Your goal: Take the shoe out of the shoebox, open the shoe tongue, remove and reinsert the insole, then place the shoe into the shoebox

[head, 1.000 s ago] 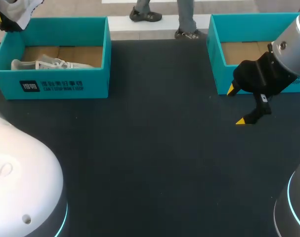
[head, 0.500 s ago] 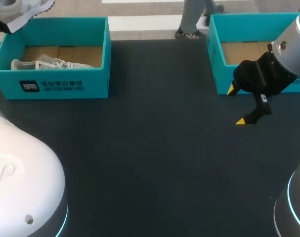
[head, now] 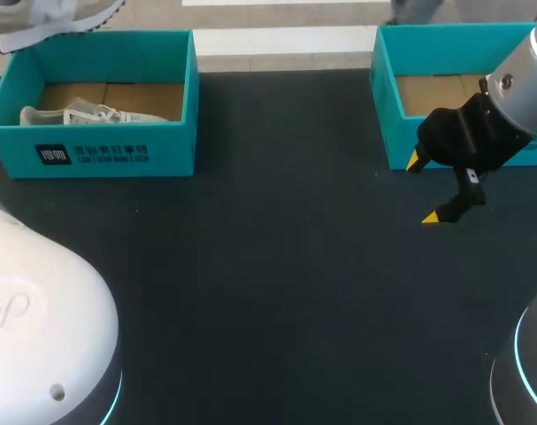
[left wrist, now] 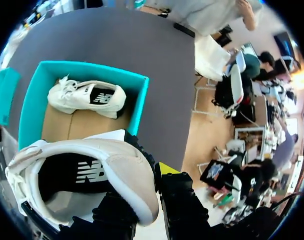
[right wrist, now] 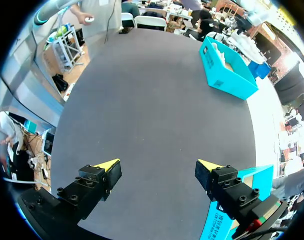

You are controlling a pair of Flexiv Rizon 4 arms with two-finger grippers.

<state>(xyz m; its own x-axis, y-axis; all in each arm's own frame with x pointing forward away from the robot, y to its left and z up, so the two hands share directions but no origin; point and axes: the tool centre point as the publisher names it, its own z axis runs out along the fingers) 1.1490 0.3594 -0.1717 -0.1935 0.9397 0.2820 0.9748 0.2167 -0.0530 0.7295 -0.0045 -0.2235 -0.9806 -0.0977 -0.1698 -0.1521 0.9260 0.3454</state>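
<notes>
Our left hand holds one shoe up over the box

Far on the left, our left gripper [left wrist: 141, 196] is pinching a shoe [left wrist: 86, 172]. The side of the shoe near the heel sits between its two fingers, one on each side. We can see only one yellow tip, just beside the shoe's white sole. The shoe is pale with a dark inside, and its opening faces the wrist camera. It is up in the air, out of the box. From the head camera it shows at the far left corner, over the back edge of the left shoebox [head: 100, 158].

The left shoebox is blue-green with a brown floor and stands at the back left of the table [head: 277, 266]. A second shoe [head: 82, 115], white, lies on its side inside this box, close to the front wall.

The middle of the table is dark and flat.

On the right, our right gripper [head: 423, 189] hangs well above the table with its fingers spread wide apart. Nothing is between them, and both yellow tips point down at the dark top. It is just in front of the right shoebox [head: 387, 115], which is blue-green too. One yellow tip shows against the front wall of that box, but it is too high to touch
</notes>
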